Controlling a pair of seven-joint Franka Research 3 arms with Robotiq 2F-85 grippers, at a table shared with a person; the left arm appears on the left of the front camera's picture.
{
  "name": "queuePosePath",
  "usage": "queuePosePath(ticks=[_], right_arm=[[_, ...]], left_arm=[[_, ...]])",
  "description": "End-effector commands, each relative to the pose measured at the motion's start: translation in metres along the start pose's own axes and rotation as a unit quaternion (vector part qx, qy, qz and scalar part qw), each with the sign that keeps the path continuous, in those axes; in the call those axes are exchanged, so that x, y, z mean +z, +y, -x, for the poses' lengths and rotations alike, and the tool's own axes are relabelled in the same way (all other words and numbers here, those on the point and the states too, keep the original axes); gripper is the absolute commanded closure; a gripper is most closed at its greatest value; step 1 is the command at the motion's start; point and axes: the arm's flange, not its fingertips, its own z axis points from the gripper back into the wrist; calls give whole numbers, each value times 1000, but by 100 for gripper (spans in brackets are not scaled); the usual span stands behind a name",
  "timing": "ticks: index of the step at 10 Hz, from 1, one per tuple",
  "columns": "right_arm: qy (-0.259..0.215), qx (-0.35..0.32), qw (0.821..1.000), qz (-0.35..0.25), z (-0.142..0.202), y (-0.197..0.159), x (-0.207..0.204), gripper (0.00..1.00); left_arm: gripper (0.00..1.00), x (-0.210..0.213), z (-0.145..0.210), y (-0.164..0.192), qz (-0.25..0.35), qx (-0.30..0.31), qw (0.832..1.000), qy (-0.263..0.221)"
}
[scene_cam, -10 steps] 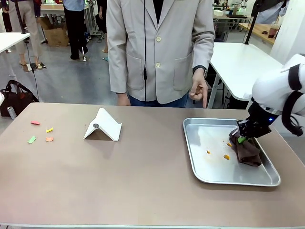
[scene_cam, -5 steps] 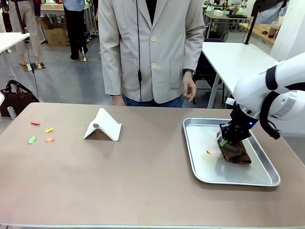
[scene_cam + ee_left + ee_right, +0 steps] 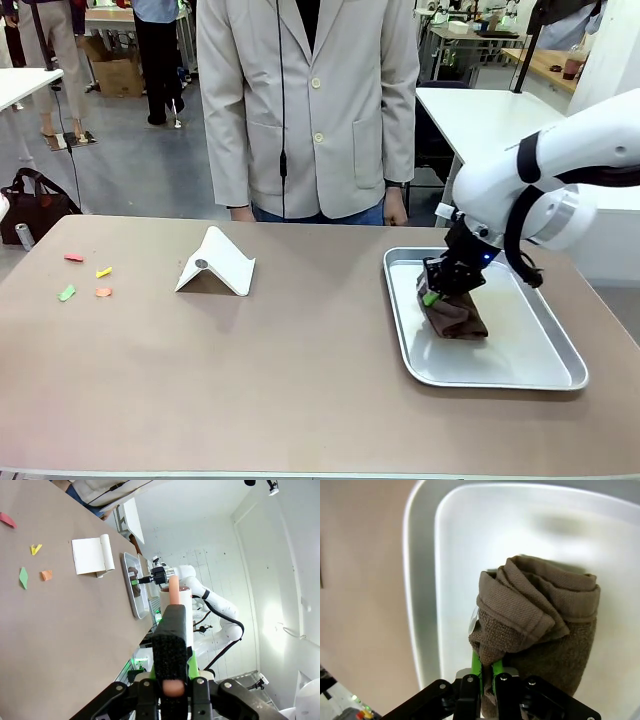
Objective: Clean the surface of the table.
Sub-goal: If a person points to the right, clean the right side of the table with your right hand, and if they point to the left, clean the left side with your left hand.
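The brownish-taupe table [image 3: 300, 380] spans the front view. On its right side lies a metal tray [image 3: 540, 375]. Inside the tray, near its left wall, my right gripper [image 3: 432, 297] is shut on a bunched brown cloth [image 3: 455, 315] that rests on the tray floor. In the right wrist view the green-padded gripper [image 3: 484, 665] pinches a fold of the cloth [image 3: 535, 625], with the tray rim [image 3: 425, 580] and the table [image 3: 360, 580] beside it. My left gripper [image 3: 172, 600] hangs shut and holds a pinkish object, high off the table [image 3: 50, 630].
Several small coloured scraps [image 3: 67, 293] lie at the table's far left. A white folded card [image 3: 215, 263] stands left of centre. A person in a pale jacket [image 3: 310, 110] stands at the far edge, a hand [image 3: 396, 210] hanging by the tray's back corner.
My right gripper has dragged the cloth leftward across the tray floor, and the orange crumbs there are no longer visible. The person has shifted left and lowered the pointing hand.
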Motion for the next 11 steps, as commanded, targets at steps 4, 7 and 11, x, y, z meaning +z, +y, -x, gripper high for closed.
queuePosePath(ticks=[4, 7, 11], right_arm=[[0, 33, 999, 33, -2, 30, -17, 91], [3, 18, 996, 90, 0, 16, -15, 91], [3, -46, 993, 112, 11, -32, 3, 91]], left_arm=[[100, 0, 1, -2, 2, -1, 1000, 2], [100, 0, 1, -2, 2, -1, 1000, 2], [100, 0, 1, -2, 2, -1, 1000, 2]])
